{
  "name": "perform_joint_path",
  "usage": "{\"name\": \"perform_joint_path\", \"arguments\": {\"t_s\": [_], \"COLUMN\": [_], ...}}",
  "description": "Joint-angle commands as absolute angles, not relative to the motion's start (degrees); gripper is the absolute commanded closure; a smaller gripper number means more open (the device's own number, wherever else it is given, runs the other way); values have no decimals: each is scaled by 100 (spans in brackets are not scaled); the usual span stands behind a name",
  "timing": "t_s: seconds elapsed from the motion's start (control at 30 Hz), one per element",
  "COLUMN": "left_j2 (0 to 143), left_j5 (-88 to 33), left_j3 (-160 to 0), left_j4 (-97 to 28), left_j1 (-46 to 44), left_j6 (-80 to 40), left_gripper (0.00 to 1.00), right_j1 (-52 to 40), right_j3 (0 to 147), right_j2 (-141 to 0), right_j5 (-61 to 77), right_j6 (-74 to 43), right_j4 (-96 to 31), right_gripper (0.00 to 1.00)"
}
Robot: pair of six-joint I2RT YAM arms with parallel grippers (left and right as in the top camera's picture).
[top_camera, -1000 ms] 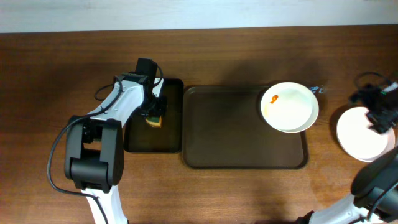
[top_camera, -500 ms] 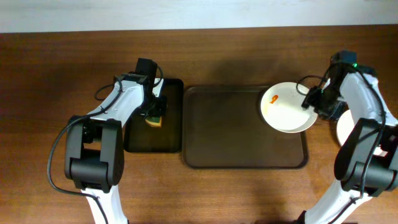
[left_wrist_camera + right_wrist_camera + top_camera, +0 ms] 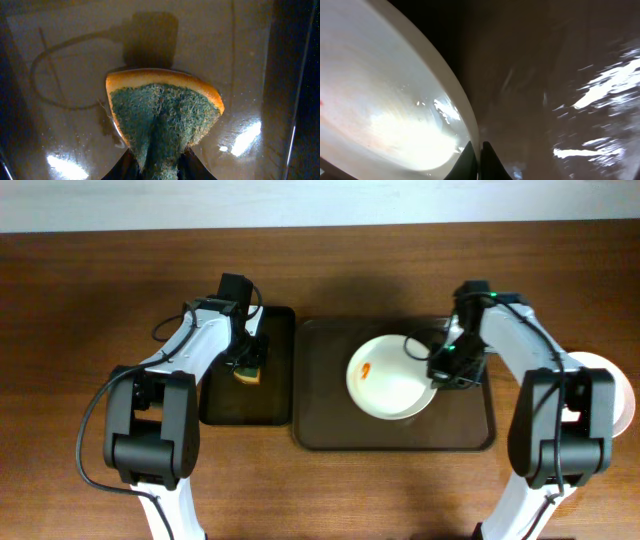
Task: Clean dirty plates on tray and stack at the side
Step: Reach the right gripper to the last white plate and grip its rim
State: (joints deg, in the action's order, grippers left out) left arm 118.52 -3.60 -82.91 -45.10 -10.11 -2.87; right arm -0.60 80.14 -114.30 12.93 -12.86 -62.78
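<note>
Plate (image 3: 395, 390) on tray (image 3: 325, 425), smear (image 3: 366, 370) leftward

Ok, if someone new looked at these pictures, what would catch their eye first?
The white plate with an orange-red smear stands out in the middle of the tray, with the right gripper pinching its right rim. Next comes the green-faced sponge, squeezed in the left gripper over the black tray.
</note>
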Motion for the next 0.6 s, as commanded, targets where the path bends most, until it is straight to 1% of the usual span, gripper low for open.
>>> {"name": "perform_joint_path", "arguments": {"t_s": [0.0, 0.03, 0.07, 0.13, 0.17, 0.2, 0.4, 0.43, 0.5, 0.57], "left_j2": [11904, 11904, 11904, 11904, 11904, 11904, 11904, 11904, 11904, 11904], "left_j5": [-364, -364, -364, -364, -364, -364, -362, -362, -360, -360], "left_j3": [-8270, -8270, -8270, -8270, -8270, -8270, -8254, -8254, -8254, -8254], "left_j4": [-4501, -4501, -4499, -4501, -4501, -4501, -4501, -4499, -4497, -4480], "left_j1": [-1022, -1022, -1022, -1022, -1022, -1022, -1022, -1022, -1022, -1022], "left_j6": [-325, -325, -325, -325, -325, -325, -325, -325, -325, -325], "left_gripper": [82, 83, 82, 82, 81, 82, 82, 82, 83, 83], "right_j1": [-537, -602, -602, -593, -600, -600, -598, -600, -600, -600], "right_j3": [8068, 8068, 8068, 8068, 8066, 8062, 7933, 7933, 7933, 7931], "right_j2": [-11469, -11469, -11469, -11469, -11469, -11469, -11469, -11469, -11469, -11472], "right_j5": [681, 681, 681, 683, 683, 683, 681, 683, 683, 683], "right_j6": [-1120, -1138, -1138, -1140, -1140, -1140, -1138, -1140, -1140, -1140], "right_j4": [-6431, -6390, -6326, -6206, -6206, -6222, -5953, -5935, -5859, -5846], "right_gripper": [72, 57, 51, 47, 43, 42, 41, 44, 60, 62]}}
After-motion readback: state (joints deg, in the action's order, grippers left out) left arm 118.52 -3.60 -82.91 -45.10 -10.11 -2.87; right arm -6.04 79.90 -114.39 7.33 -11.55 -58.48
